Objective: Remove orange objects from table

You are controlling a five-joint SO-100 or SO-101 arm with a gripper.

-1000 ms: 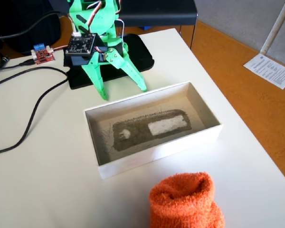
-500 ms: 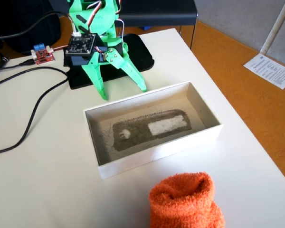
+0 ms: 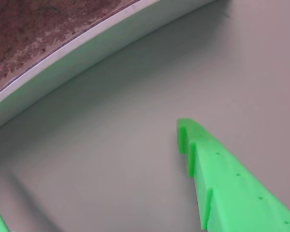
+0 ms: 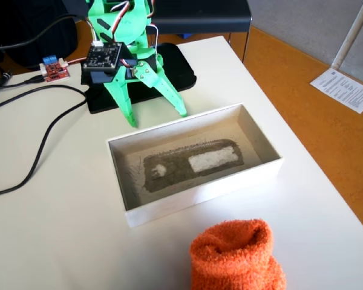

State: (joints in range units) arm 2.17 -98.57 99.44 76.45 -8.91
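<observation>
— At the bottom centre of the fixed view, what sits there?
— An orange terry-cloth bundle [image 4: 237, 255], hollow top up, on the cream table [image 4: 60, 235], just below the white box [image 4: 195, 162].
— And the green gripper [image 4: 159, 118]?
— Upper left of the frame, beyond the box's far wall, fingers spread wide with nothing between them. The wrist view shows two green fingers [image 3: 227, 179] over bare tabletop.

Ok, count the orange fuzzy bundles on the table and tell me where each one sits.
1. The orange terry-cloth bundle sits on the cream tabletop at the bottom edge of the fixed view, in front of the white box, apart from it. The wrist view shows none.
</observation>
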